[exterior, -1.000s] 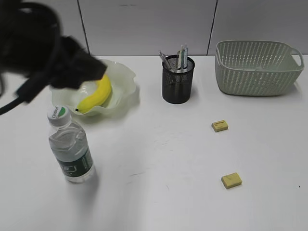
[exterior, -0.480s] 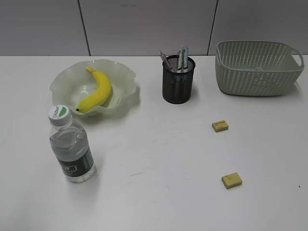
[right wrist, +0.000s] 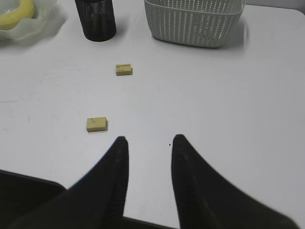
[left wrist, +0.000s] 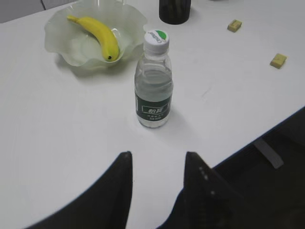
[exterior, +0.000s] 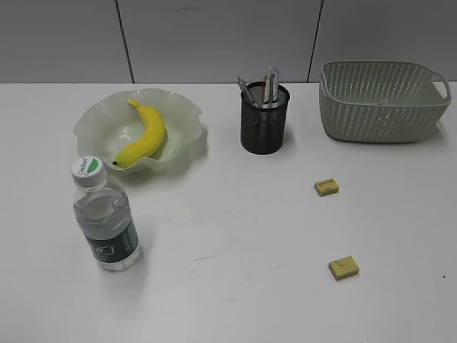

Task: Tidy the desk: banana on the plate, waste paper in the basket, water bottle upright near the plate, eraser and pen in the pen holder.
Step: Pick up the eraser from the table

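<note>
The banana lies in the pale-green ruffled plate at the back left of the white desk. The water bottle stands upright in front of the plate. The black mesh pen holder holds pens. Two yellow erasers lie on the desk, one nearer the holder and one nearer the front. The green basket is at the back right; no waste paper shows. My left gripper is open and empty, near the desk's front edge before the bottle. My right gripper is open and empty, right of an eraser.
The desk's front edge shows dark in both wrist views, at the left wrist view's lower right and the right wrist view's lower left. A grey panelled wall stands behind the desk.
The left arm, which covered the plate's left side one second ago, has drawn back out of the exterior view. The objects have not moved.
</note>
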Tool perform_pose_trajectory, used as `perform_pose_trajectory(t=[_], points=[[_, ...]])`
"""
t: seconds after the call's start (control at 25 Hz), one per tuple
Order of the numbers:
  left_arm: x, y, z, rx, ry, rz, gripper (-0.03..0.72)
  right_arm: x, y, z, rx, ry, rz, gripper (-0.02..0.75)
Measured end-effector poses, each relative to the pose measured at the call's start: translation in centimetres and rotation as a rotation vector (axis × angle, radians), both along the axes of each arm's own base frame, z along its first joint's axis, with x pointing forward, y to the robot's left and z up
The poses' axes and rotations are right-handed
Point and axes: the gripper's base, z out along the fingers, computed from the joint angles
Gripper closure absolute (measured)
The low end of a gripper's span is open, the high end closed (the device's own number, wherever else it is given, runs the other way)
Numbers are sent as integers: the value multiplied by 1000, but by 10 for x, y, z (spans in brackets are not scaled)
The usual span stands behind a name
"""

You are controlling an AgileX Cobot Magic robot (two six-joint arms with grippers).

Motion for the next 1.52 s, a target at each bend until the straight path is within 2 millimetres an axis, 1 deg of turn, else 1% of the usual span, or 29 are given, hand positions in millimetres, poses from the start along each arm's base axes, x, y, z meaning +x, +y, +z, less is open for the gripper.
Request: perform_pose_trajectory(t=[0.16,0.28,0.56,0.68,0.8,0.88,1.0,1.08,1.16,1.32,1.4,1.44,1.52], points=[[-7,10,1,-61,-48,64,416,0,0,0,0,0,0,481],[-14,17,0,-92,-93,76,426,0,0,0,0,0,0,481],[-14,18,0,-92,-96,80,435,0,0,0,1,-2,1,481],[-14,18,0,-92,-96,80,436,1,0,4,7,-18,2,481],[-14,18,0,-92,-96,80,440,6,3,11,11,-34,6,481],[-14,18,0,-92,-96,80,444,14,7,17,9,-39,10,481],[-14,18,0,-91,-97,104,446,33,15,29,-12,-66,31,481],[-15,18,0,-87,-101,155,447,54,25,36,-27,-69,45,481],[-16,18,0,-79,-107,228,450,77,35,38,-44,-39,54,481],[-18,18,0,-67,-115,396,451,131,57,31,-123,113,65,481],[-19,17,0,-64,-118,457,451,162,70,19,-164,225,67,471],[-19,17,0,-62,-120,481,451,173,74,16,-172,259,64,449],[-20,17,0,-60,-121,507,451,201,86,4,-186,347,55,356]])
